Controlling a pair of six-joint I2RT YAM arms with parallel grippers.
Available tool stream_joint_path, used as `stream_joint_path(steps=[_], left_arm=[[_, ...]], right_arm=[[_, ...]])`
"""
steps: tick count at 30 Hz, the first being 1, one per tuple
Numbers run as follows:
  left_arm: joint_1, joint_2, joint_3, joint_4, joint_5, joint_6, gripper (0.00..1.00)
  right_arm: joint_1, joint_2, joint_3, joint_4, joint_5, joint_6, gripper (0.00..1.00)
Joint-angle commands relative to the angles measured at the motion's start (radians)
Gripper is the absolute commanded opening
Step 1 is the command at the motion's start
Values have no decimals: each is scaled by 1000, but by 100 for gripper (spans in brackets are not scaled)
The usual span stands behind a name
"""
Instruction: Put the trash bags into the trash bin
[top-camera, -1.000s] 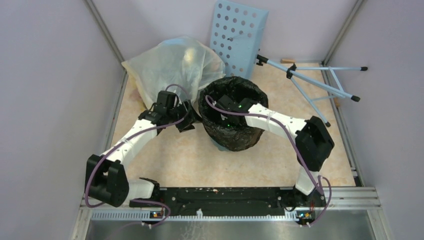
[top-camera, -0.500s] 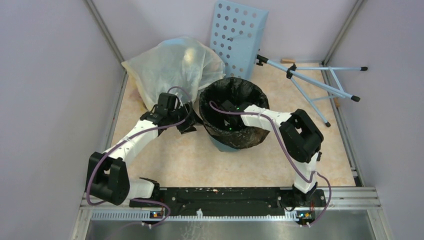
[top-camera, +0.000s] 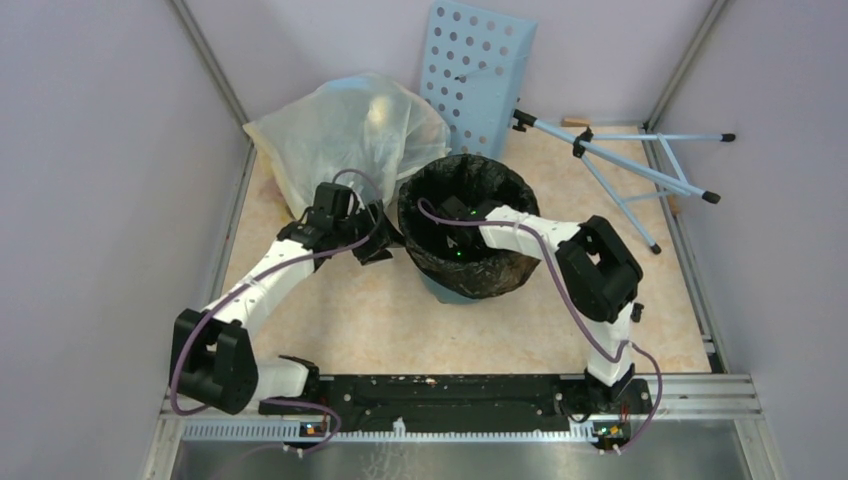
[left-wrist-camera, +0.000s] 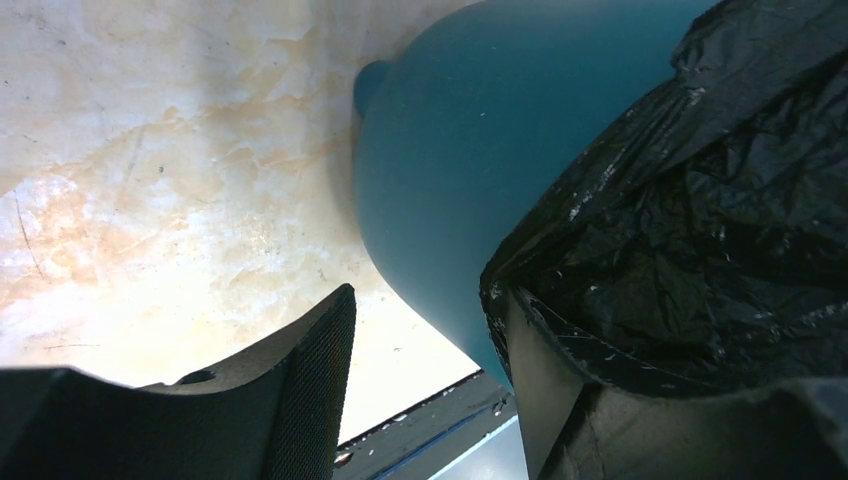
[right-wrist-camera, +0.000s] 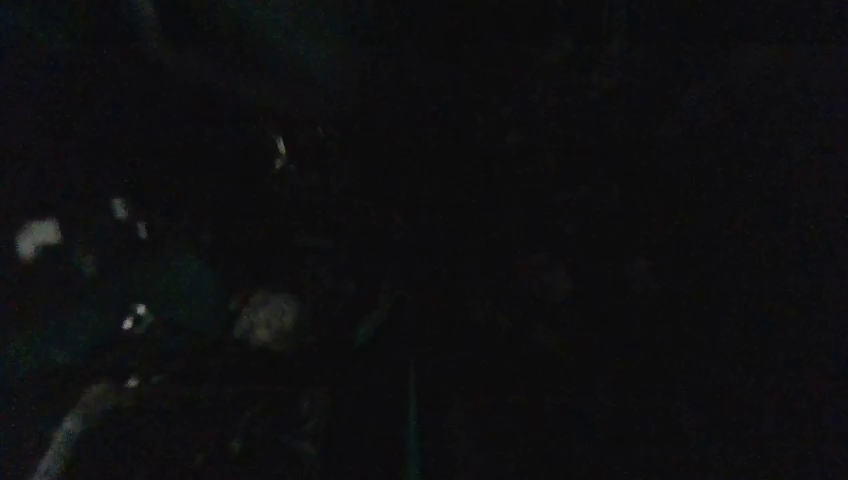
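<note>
On the table (top-camera: 380, 320), the trash bag (top-camera: 480, 275) lines the trash bin (left-wrist-camera: 450, 150); left gripper (left-wrist-camera: 425, 320) gapes beside it, right gripper (top-camera: 450, 238) closed inside.

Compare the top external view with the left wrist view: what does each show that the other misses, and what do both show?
Only the top view: the whitish bag, the holed panel, the stand, and the right arm reaching into the bin.
Only the left wrist view: the left pincer close up, jaws apart beside the bin's bare teal side, with the black bag's edge overhanging one finger.
Both: the bin, the black bag and the marbled table.
</note>
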Motion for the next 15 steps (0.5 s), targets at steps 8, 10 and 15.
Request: stream_joint_path(steps=[8,10,15], left_arm=[[3,-92,47,-44,-53,8,64],[3,-106,46,-56,-68,11,64],[3,-167,29,-87,-84,-2,64]], right_arm=[[2,-276,-9,44,80,-34,0],[0,-322,-23,61,97,-38,0],[-1,-355,45,13,158,-55,0]])
